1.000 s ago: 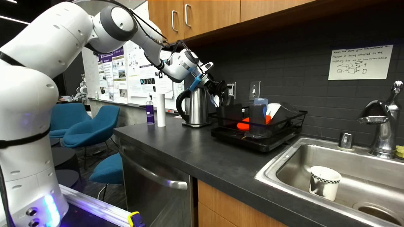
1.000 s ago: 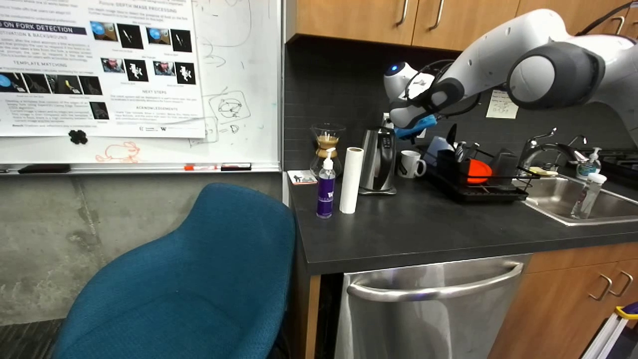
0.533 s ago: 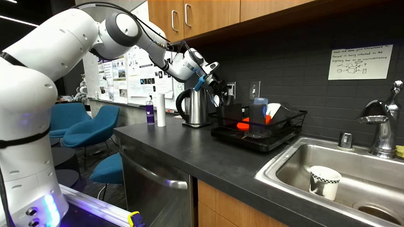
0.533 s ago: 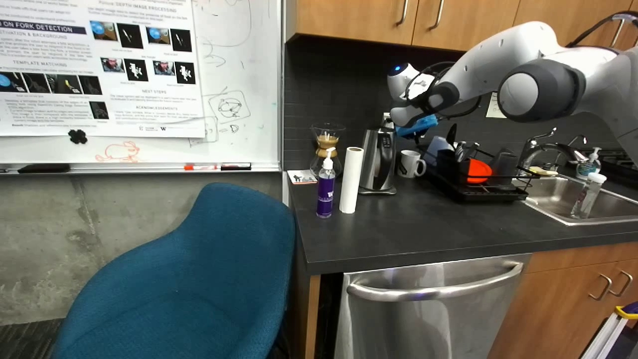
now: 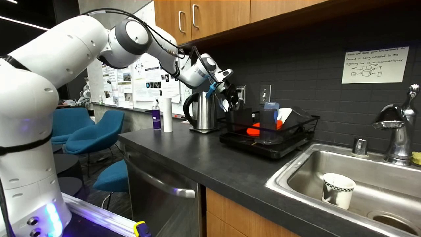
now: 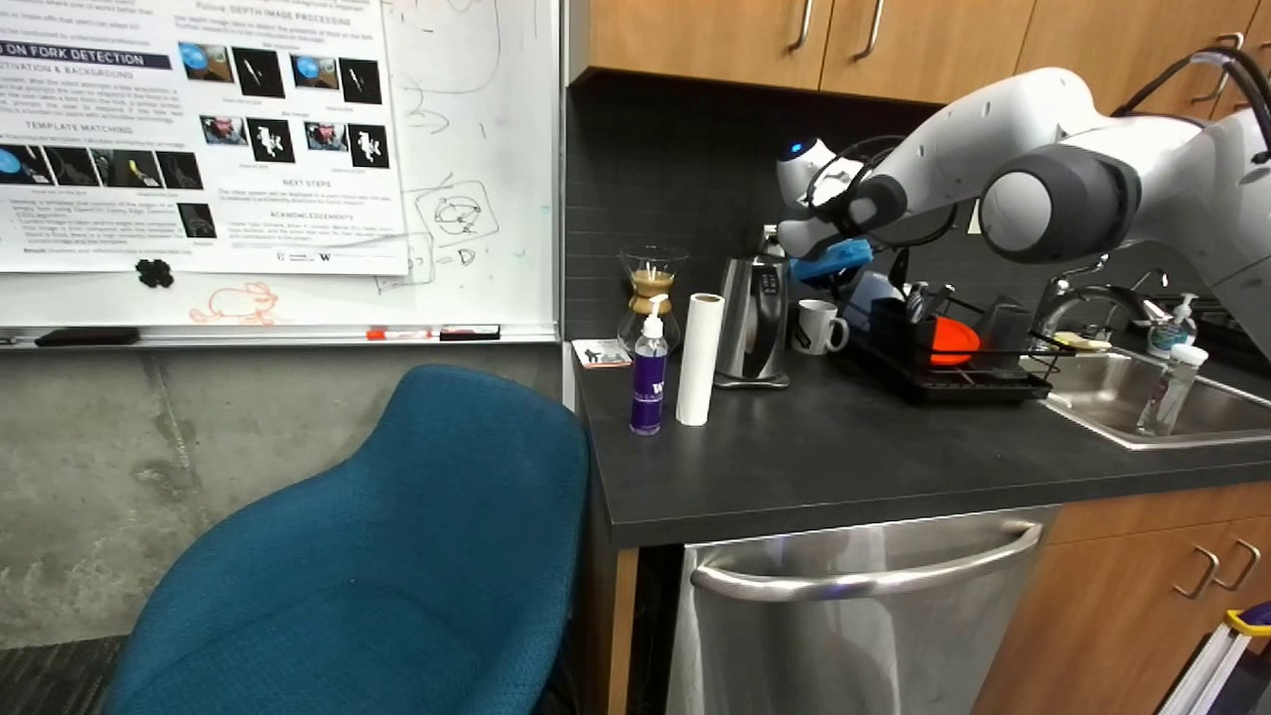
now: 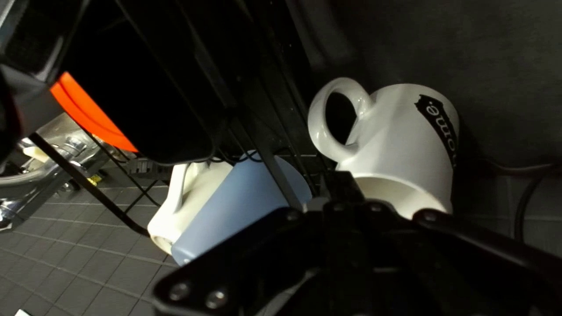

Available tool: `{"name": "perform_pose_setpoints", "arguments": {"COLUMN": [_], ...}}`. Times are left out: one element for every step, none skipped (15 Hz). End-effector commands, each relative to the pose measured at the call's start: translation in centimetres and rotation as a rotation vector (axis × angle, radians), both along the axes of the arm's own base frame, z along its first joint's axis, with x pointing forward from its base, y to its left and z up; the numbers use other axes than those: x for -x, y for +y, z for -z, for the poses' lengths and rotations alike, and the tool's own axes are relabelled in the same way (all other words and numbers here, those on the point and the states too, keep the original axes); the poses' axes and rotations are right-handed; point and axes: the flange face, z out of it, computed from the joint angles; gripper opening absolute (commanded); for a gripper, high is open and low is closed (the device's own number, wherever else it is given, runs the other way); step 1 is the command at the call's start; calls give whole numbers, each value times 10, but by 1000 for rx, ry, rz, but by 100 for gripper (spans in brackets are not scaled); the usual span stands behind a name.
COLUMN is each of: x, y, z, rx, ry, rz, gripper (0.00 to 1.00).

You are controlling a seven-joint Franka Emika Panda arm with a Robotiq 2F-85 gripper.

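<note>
- Well, my jointed black fingers (image 7: pixel 344 188) are clenched together.
- Near them stands the white ceramic mug (image 7: pixel 401 131), toward the back edge of the dark counter (image 6: pixel 844 452), beside the black wire dish rack (image 6: pixel 978 393).

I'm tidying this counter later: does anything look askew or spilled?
A clear bottle with a white cap in the stainless-steel sink leans at a slant. The white ceramic mug beside the black dish rack stands upright; no spill shows.
</note>
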Motion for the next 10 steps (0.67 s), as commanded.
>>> {"name": "perform_pose_setpoints", "arguments": {"x": [-8,-8,-9,-10,-11,-12,-14,-15,-17,-18], "y": [2,2,2,3,3,5,6,7,7,8], "z": [9,11,13,14,16,18,20,21,23,23], "rx": [-58,-69,-79,-91,-101,-112,-124,-133,-137,-134], "ry": [-31,-36,-47,-54,-61,-75,-87,-103,-117,-130], "rz": [25,31,31,32,32,30,25,22,20,18], "gripper": [0,0,0,0,0,0,0,0,0,0]}}
